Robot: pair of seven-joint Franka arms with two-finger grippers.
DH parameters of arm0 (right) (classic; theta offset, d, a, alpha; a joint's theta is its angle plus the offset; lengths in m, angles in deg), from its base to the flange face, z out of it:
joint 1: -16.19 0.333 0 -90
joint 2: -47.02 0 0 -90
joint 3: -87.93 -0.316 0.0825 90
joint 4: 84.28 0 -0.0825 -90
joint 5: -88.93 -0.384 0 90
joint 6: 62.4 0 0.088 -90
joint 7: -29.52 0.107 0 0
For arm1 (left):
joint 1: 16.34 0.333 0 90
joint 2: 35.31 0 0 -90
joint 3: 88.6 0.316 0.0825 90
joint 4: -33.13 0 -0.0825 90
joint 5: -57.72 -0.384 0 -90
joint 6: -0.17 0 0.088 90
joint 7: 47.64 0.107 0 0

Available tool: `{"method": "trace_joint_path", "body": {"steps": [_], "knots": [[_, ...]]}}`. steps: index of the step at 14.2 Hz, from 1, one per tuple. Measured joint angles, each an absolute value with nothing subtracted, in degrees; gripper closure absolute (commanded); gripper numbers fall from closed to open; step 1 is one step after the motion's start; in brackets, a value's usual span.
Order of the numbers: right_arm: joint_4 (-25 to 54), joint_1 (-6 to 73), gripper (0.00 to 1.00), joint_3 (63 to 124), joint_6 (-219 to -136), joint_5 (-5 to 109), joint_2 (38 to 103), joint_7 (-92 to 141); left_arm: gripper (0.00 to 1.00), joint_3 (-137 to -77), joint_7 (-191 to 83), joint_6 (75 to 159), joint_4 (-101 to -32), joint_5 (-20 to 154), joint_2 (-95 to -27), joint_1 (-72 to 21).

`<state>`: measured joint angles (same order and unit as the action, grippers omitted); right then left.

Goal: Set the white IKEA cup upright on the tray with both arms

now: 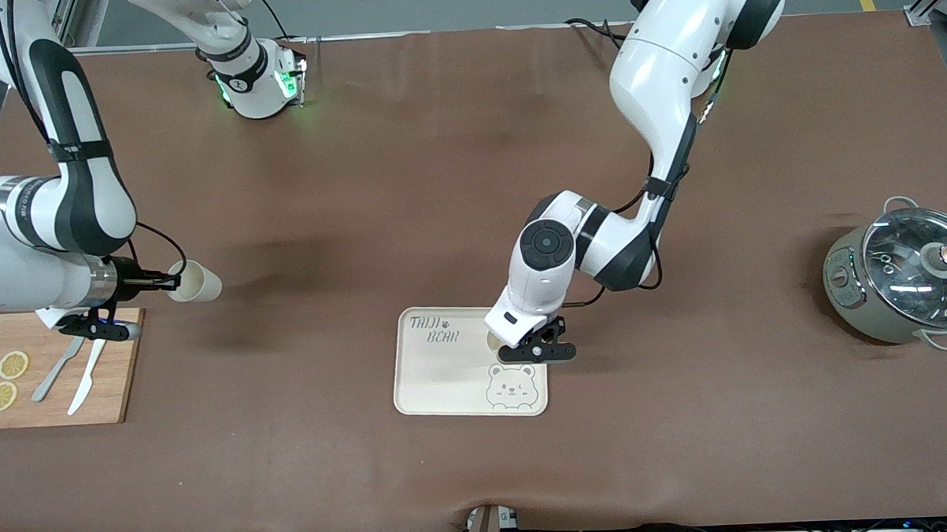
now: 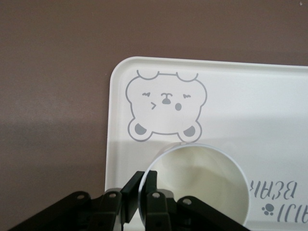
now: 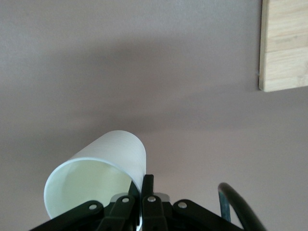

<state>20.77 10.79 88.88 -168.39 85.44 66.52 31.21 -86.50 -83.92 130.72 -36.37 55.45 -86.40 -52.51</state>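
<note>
The cream bear tray (image 1: 438, 377) lies mid-table. A white cup (image 1: 493, 342) is held upright over it beside the bear drawing, mostly hidden under the left arm. My left gripper (image 1: 533, 350) is shut on this cup's rim; the left wrist view shows the fingers (image 2: 146, 185) pinching the wall of the cup (image 2: 197, 187) over the tray (image 2: 269, 96). My right gripper (image 1: 171, 283) is shut on the rim of a second white cup (image 1: 197, 282), held on its side above the table near the cutting board. The right wrist view shows that cup (image 3: 96, 173) and gripper (image 3: 143, 186).
A wooden cutting board (image 1: 115, 389) with lemon slices (image 1: 6, 380), and two knives (image 1: 84, 382) lies at the right arm's end. A grey pot with a glass lid (image 1: 903, 278) stands on the left arm's side.
</note>
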Motion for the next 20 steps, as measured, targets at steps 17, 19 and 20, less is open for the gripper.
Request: {"method": "trace_joint_path", "body": {"steps": [17, 19, 20], "knots": [[16.3, 12.1, 1.00, 88.8, -162.1, 85.4, 66.3, 33.8, 1.00, -86.5, -84.6, 132.8, -36.2, 55.5, -88.3, -52.6], [16.1, 12.9, 1.00, 88.8, -162.1, 85.4, 66.3, 35.0, 0.90, -86.5, -84.6, 132.8, -36.2, 55.5, -88.4, -52.6], [16.0, 13.1, 1.00, 88.8, -162.1, 85.3, 66.3, 35.4, 0.79, -86.5, -84.6, 132.8, -36.2, 55.5, -88.5, -52.6]]}}
